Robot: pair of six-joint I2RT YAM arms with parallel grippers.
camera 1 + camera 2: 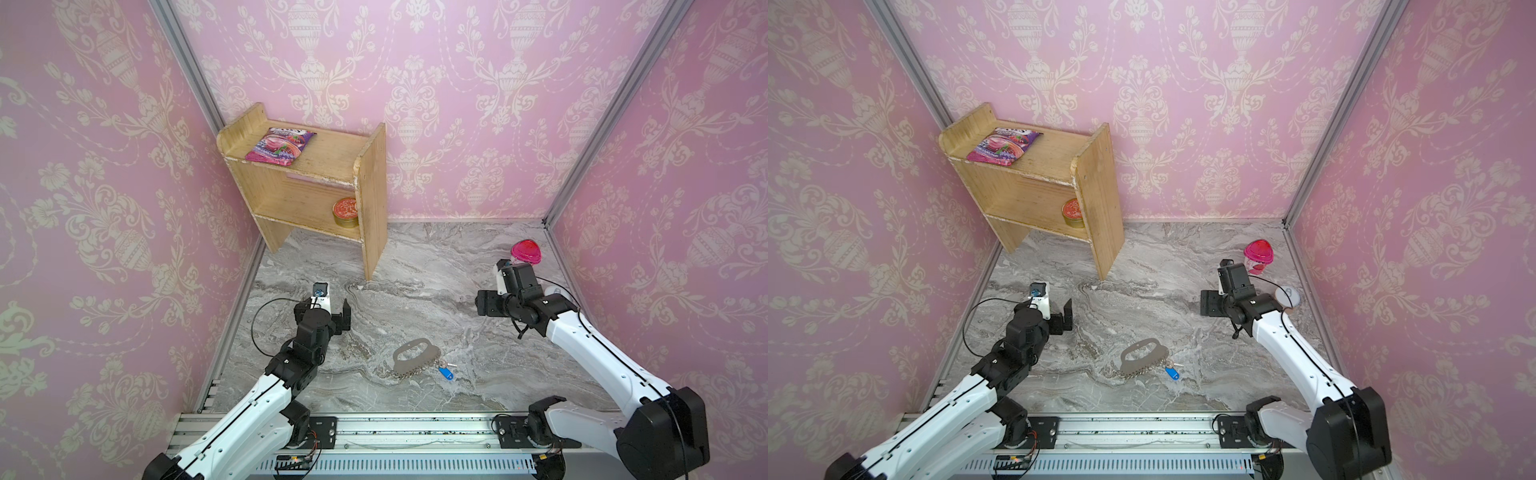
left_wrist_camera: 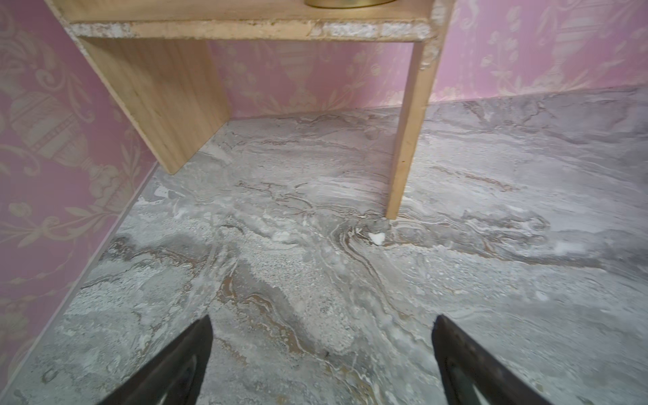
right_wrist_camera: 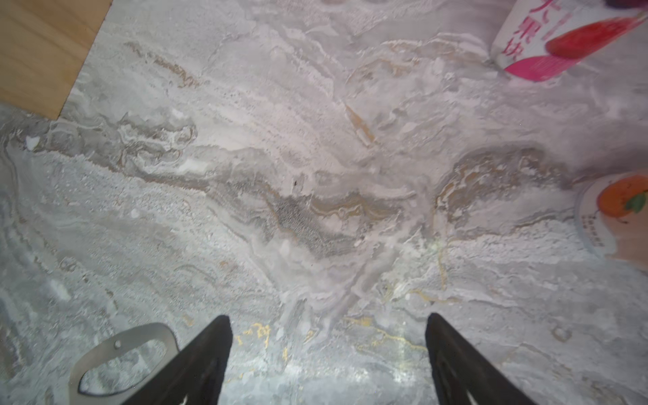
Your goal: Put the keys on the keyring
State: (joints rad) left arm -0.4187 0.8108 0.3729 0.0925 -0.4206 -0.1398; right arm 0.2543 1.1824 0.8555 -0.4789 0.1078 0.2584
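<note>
one keyring, one keys bunch, one shelf

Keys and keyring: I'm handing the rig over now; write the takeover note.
Left gripper: open, empty, over bare grey marble tabletop.
Right gripper: open, empty.
The keys, a small silvery bunch with a blue oblong plastic tag, lie at the ring-row end of the keyring, a flat grey metal plate with a handle slot.
Done: keys and keyring lie together, neither held.
Left: whether the keys are hooked on a ring is too small to tell; check closely.
</note>
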